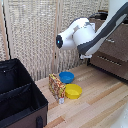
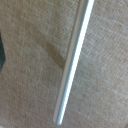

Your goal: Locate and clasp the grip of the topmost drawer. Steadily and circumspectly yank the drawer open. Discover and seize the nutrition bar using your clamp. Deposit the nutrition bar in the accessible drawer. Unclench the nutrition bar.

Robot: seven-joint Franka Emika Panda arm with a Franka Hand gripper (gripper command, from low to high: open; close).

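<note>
The wrist view is filled by a greyish-brown textured drawer front (image 2: 35, 80), crossed at a slant by its slim silver bar handle (image 2: 73, 60). Of my clamp only one dark finger (image 2: 1, 52) shows at the picture's edge, apart from the handle. In the exterior view the bulky white and grey arm (image 1: 82, 35) reaches to the brown dresser (image 1: 116, 52) on the exterior view's right and hides the clamp. Which drawer it faces I cannot tell. The nutrition bar (image 1: 56, 86) stands upright on the wooden table top, beside the bowls.
A yellow bowl (image 1: 73, 91) and a blue bowl (image 1: 66, 77) sit on the table top next to the bar. A large black case (image 1: 20, 95) fills the exterior view's lower left. A woven screen (image 1: 35, 35) stands behind.
</note>
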